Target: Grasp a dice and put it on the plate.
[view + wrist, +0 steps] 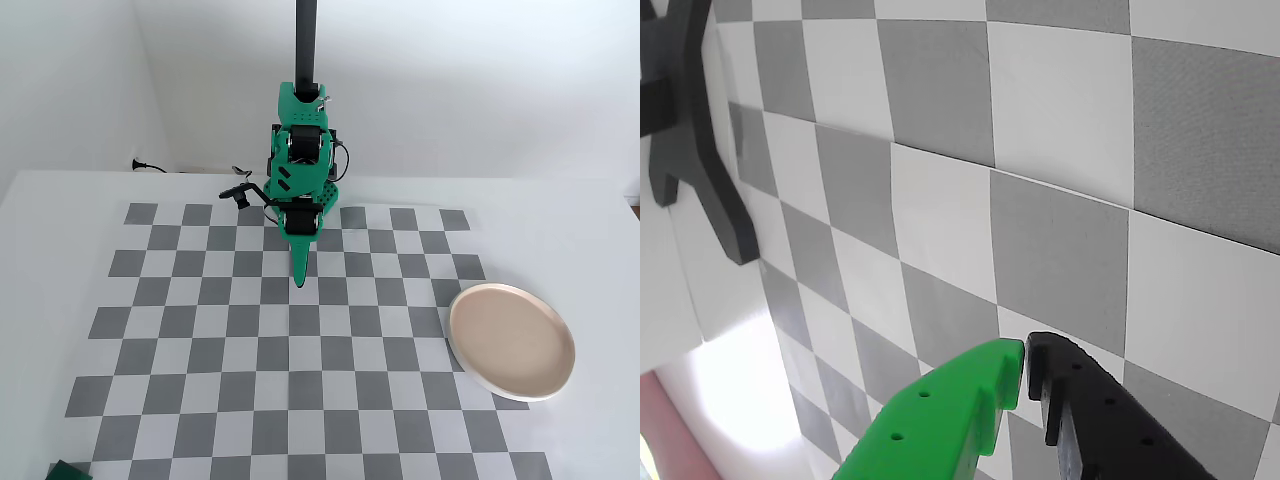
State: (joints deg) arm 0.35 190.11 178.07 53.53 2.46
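The dice (pixel 68 470) is a small dark green cube at the bottom left edge of the fixed view, just off the checker mat's front left corner. The plate (pixel 540 350), beige-pink with a white rim, lies at the mat's right edge. My gripper (pixel 300 279) hangs folded near the arm's base at the back middle of the mat, tip pointing down, far from both. In the wrist view the gripper (pixel 1025 366) has its green and black fingertips together with nothing between them. The dice does not show in the wrist view.
The green arm (pixel 303 165) stands in front of a black pole (pixel 305 40) at the back of the checker mat (pixel 300 400). A black stand foot (pixel 695 150) shows at the wrist view's upper left. White table surrounds the mat; a cable (pixel 150 167) lies at the back left.
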